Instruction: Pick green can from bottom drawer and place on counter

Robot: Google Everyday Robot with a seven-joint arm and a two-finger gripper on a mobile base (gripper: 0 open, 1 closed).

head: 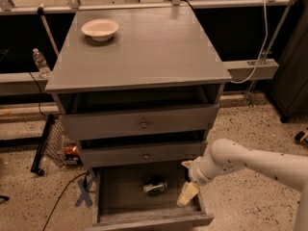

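Observation:
The green can (155, 186) lies on its side on the floor of the open bottom drawer (110, 196), near its middle. My gripper (187, 194), with pale yellowish fingers, hangs over the drawer's right side, a short way right of the can and apart from it. The white arm comes in from the right. The counter (144, 52) is the grey top slab of the cabinet above.
A white bowl (100, 29) stands on the counter's back left. Two upper drawers with round knobs (143, 125) are slightly pulled out above the gripper. A clear bottle (41, 62) and a wire basket with a red can (71, 151) are at the left. Cables lie on the floor.

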